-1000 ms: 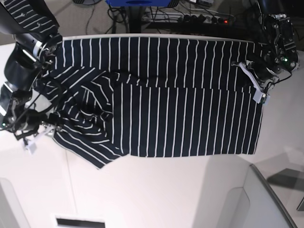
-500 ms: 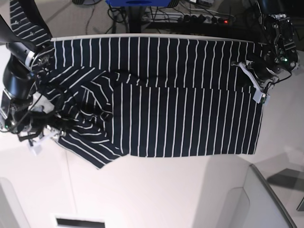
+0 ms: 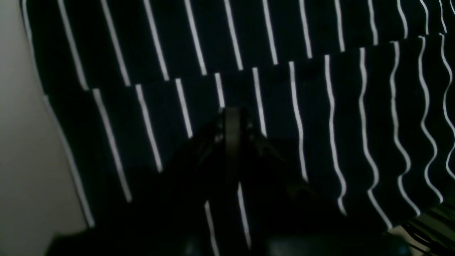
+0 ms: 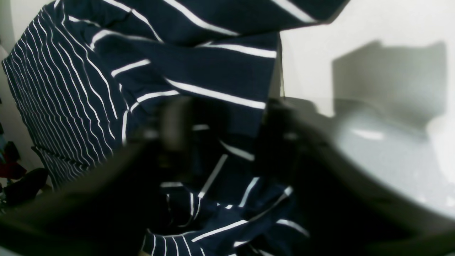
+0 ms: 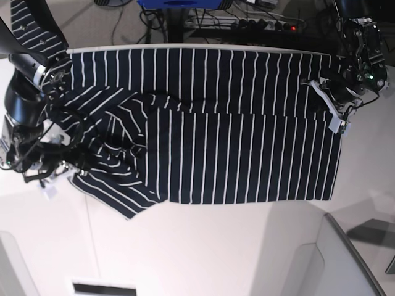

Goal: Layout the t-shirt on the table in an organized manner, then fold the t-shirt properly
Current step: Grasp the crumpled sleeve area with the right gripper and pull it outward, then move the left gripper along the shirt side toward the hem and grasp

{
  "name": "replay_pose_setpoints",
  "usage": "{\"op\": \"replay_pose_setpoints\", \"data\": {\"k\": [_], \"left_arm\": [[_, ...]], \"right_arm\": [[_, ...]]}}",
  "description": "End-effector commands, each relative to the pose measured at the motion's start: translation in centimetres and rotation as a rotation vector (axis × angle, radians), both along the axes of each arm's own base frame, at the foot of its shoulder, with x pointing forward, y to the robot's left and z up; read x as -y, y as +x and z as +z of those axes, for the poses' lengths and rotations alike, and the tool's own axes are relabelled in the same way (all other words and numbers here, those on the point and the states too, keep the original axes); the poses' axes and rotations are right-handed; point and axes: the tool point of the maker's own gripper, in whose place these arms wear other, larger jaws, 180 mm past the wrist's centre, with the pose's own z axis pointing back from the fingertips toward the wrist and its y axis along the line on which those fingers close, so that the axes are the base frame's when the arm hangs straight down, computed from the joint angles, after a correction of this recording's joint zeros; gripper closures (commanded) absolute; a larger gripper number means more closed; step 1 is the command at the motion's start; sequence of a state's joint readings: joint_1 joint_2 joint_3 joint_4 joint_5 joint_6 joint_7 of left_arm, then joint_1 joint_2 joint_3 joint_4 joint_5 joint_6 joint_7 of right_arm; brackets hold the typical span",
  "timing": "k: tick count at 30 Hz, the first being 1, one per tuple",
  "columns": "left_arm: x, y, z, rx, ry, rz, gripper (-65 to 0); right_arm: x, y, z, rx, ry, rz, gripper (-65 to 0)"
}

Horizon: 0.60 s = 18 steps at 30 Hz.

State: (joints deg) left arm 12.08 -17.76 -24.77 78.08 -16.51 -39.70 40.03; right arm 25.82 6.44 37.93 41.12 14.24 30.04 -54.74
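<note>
The dark navy t-shirt (image 5: 234, 142) with thin white stripes lies spread across the white table (image 5: 185, 246), its body partly folded over lengthwise. Its left end is bunched and creased. My right gripper (image 5: 58, 176) sits at that bunched end. In the right wrist view its blurred fingers (image 4: 170, 135) stand apart around a fold of the t-shirt (image 4: 220, 74), so my right gripper (image 4: 225, 131) is open. My left gripper (image 5: 333, 114) rests on the shirt's right edge. In the left wrist view my left gripper (image 3: 233, 117) is shut, tips on the t-shirt (image 3: 320, 106) beside a fold line.
Pale streaks show on the glossy black shell of my right arm at the top left. Cables and a power strip (image 5: 259, 24) lie beyond the table's far edge. A grey-white panel (image 5: 345, 259) stands at the lower right, and a dark slot (image 5: 102, 288) sits at the bottom.
My right gripper has slid a little to the right onto the bunched end of the shirt, and its fingers have drawn closer together. The left arm has not moved.
</note>
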Motion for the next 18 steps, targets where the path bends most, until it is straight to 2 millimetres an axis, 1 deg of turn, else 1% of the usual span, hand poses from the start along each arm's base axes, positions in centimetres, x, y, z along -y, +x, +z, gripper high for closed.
{"op": "replay_pose_setpoints", "data": {"k": [1, 2, 4, 5, 8, 11, 13, 14, 15, 17, 18], "left_arm": [[-0.5, 0.9, 1.1, 0.041, 0.004, -0.002, 0.0], [-0.5, 0.9, 1.1, 0.041, 0.004, -0.002, 0.0], [-0.5, 0.9, 1.1, 0.041, 0.004, -0.002, 0.0], [-0.5, 0.9, 1.1, 0.041, 0.004, -0.002, 0.0], [-0.8, 0.9, 1.1, 0.042, 0.009, -0.002, 0.0], [-2.3, 1.5, 2.0, 0.051, 0.049, -0.011, 0.0], [-4.1, 1.8, 3.0, 0.065, 0.081, 0.004, 0.0], [-4.8, 2.4, 3.6, 0.083, 0.092, 0.017, 0.0], [-5.6, 3.3, 4.6, 0.112, 0.102, 0.035, 0.0], [-7.5, 4.2, 5.3, 0.136, 0.098, 0.101, 0.0], [-8.9, 4.7, 5.7, 0.146, 0.100, 0.136, 0.0]], "right_arm": [[0.8, 1.9, 1.7, 0.062, -0.008, -0.015, -15.0], [0.9, 1.9, 1.7, 0.063, -0.008, -0.015, -9.6], [0.9, 1.9, 1.7, 0.063, -0.008, -0.015, -1.7], [0.8, 2.0, 1.8, 0.065, -0.007, -0.016, 0.0], [0.8, 2.0, 1.8, 0.065, -0.006, -0.016, -0.5], [0.8, 2.1, 2.0, 0.064, -0.007, -0.012, -0.5], [1.1, 2.3, 2.6, 0.081, -0.029, 0.000, -0.5], [1.2, 2.5, 3.1, 0.097, -0.041, 0.015, -0.3], [1.3, 2.6, 3.6, 0.113, -0.051, 0.036, -0.3], [0.8, 2.7, 4.0, 0.121, -0.055, 0.067, -0.2], [0.8, 2.7, 4.2, 0.122, -0.060, 0.073, -0.2]]}}
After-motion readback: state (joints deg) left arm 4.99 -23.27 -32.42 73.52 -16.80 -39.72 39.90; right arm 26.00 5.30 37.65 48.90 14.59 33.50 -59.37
